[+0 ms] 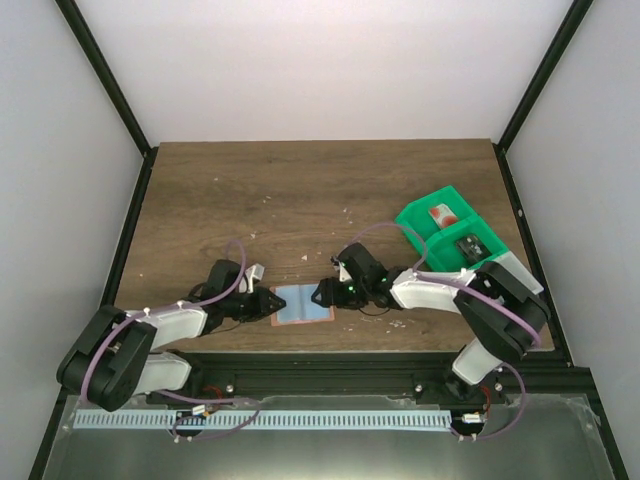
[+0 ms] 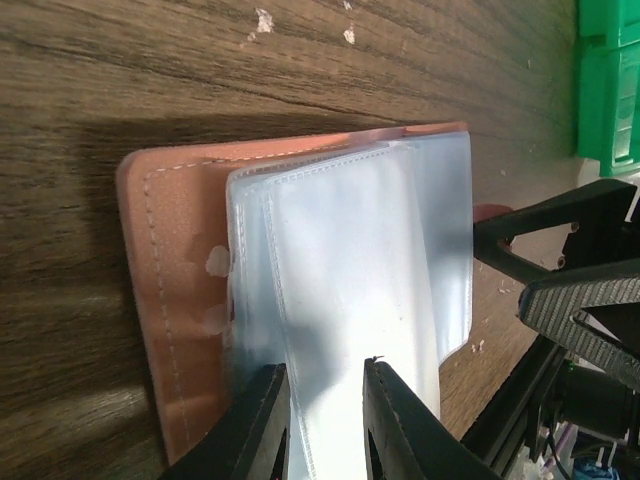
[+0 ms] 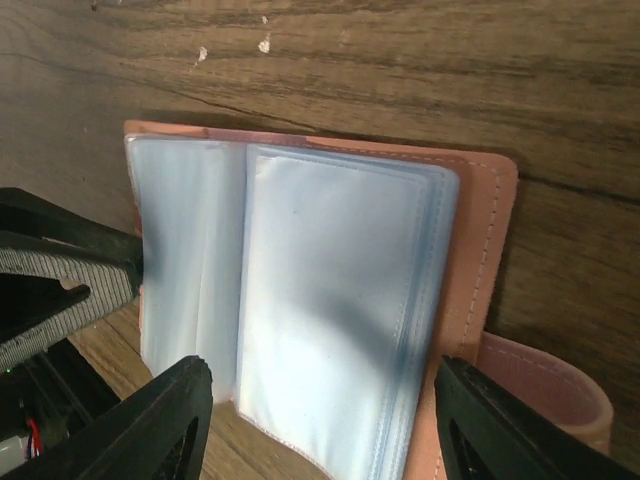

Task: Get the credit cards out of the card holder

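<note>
Seen from above, the card holder (image 1: pixel 303 304) lies open on the tabletop (image 1: pixel 250 200) in the lower middle of the frame. The left tool (image 1: pixel 268 303) and the right tool (image 1: pixel 322 293) are at its two ends. Well apart, at the right, a green tray (image 1: pixel 415 222) has a red and white card (image 1: pixel 441 215) and a dark card (image 1: pixel 468 245) in it.

In the left wrist view, the fingers (image 2: pixel 262 425) at the bottom are close together over one clear pocket (image 2: pixel 340 300) but pinch nothing. The pockets look thin, soft and probably slippery, so I think a card is better taken at its free edge.

In the right wrist view, the tool is spread wide over the holder and holds nothing. I cannot tell whether any pocket has a card. The loose strap (image 3: pixel 540 385) at the lower right and the other tool at the left leave little room.
</note>
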Robot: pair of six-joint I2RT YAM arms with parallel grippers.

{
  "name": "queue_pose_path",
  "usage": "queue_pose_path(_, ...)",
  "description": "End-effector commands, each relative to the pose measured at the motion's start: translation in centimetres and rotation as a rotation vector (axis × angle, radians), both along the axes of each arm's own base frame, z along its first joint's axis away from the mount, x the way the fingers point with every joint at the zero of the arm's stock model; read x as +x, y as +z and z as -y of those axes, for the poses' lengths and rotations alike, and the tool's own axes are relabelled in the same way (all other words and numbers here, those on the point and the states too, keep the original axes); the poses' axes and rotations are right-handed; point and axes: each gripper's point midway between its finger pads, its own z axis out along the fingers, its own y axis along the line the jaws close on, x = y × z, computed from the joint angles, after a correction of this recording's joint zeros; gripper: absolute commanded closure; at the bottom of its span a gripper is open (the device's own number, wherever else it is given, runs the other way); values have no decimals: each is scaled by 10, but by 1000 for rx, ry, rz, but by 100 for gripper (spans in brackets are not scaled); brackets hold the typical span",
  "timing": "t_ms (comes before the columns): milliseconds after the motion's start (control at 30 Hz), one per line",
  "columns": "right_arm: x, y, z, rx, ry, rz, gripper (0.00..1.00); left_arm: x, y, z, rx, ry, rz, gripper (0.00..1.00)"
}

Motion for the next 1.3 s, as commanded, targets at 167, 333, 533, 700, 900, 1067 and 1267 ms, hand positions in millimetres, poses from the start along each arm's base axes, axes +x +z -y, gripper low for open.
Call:
queue_pose_path(167,3,0,-21,28,34,-7,40,1,-8,1,8,-16,11,77)
queue_pose_path(333,3,7,-31,86,57,-3,47,0,-11,3,2,-21,2,77)
queue_pose_path(533,5,22,-46,182,83,18,61,1,-12,3,4,-23,2,77)
queue_pose_path(700,19,19,-41,113,33,48,99,0,-11,3,3,-22,2,77)
queue_pose_path(900,32,15,-31,-69,-11,111,99,4,-5,7,-11,-27,9,77)
queue_pose_path(1067,35,4,-18,-186,-48,127,100,9,7,12,-30,-33,22,76)
queue_pose_path(1267,35,9,-5,-223,-72,148,84,26,33,11,-5,-8,85,61)
